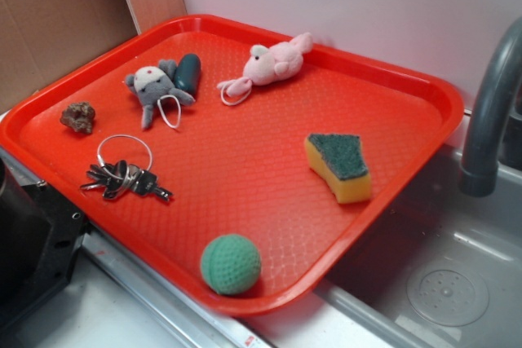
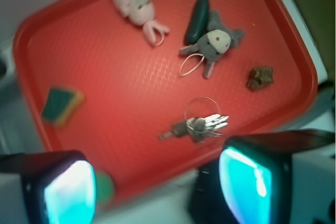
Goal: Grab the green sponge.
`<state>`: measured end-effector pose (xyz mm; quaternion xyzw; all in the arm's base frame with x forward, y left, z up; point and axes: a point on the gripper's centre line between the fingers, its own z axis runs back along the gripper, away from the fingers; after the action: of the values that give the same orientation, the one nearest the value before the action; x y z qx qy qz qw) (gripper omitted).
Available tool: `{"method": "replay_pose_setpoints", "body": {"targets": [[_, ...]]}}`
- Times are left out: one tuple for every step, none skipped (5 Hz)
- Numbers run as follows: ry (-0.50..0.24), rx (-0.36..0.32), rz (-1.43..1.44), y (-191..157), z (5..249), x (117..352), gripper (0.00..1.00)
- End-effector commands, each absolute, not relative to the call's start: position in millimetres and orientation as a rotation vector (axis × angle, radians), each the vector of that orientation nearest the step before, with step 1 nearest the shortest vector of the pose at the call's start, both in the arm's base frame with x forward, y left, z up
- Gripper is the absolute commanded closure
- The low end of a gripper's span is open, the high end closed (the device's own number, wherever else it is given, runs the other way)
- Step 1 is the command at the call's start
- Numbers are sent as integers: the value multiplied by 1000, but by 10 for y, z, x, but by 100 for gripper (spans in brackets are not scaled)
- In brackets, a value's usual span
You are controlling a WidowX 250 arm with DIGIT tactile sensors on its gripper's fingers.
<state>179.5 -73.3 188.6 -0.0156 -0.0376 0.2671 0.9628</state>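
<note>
A: Where is the green sponge (image 1: 339, 165) sitting?

B: It is lying on the red tray (image 1: 408, 95), toward the tray's right edge in the exterior view, green scouring face up and the yellow foam showing along its near side. Nothing is touching it. In the wrist view it is showing blurred at the left side of the tray (image 2: 62, 105).

A: And the gripper (image 2: 157, 187)?

B: It is hanging high above the tray, well apart from everything. In the wrist view its two fingers (image 2: 68, 192) are standing spread wide, one at each lower corner of the frame, with nothing between them. In the exterior view only two dark blurred bits are peeking in at the top left edge.

A: What else is lying on the tray?

B: A light-green dimpled ball (image 1: 231, 263) is resting near the front rim, near the sponge but apart from it. A bunch of keys (image 1: 124, 177) on a ring is lying on the left part. Behind it, a small brown lumpy object (image 1: 78, 116) is sitting near the left rim; I cannot tell what it is. A grey plush toy (image 1: 153, 87) is lying just beside a dark green oblong piece (image 1: 188, 72), and a pink plush toy (image 1: 269, 66) is lying toward the back.

A: And beside the tray?

B: A grey faucet (image 1: 489, 112) is arching over a metal sink (image 1: 440, 283) at the right.
</note>
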Motion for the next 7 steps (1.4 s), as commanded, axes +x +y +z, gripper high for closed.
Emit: {"method": "replay_pose_setpoints", "body": {"targets": [[-159, -126, 590, -807, 1907, 2054, 0], [-159, -126, 590, -807, 1907, 2054, 0], [-70, -210, 537, -839, 1400, 2245, 0], [-43, -232, 442, -1031, 998, 2489, 0], [-27, -191, 560, -1227, 652, 2562, 0], [17, -173, 633, -1436, 607, 2603, 0], [30, -137, 636, -1579, 670, 2660, 0]]}}
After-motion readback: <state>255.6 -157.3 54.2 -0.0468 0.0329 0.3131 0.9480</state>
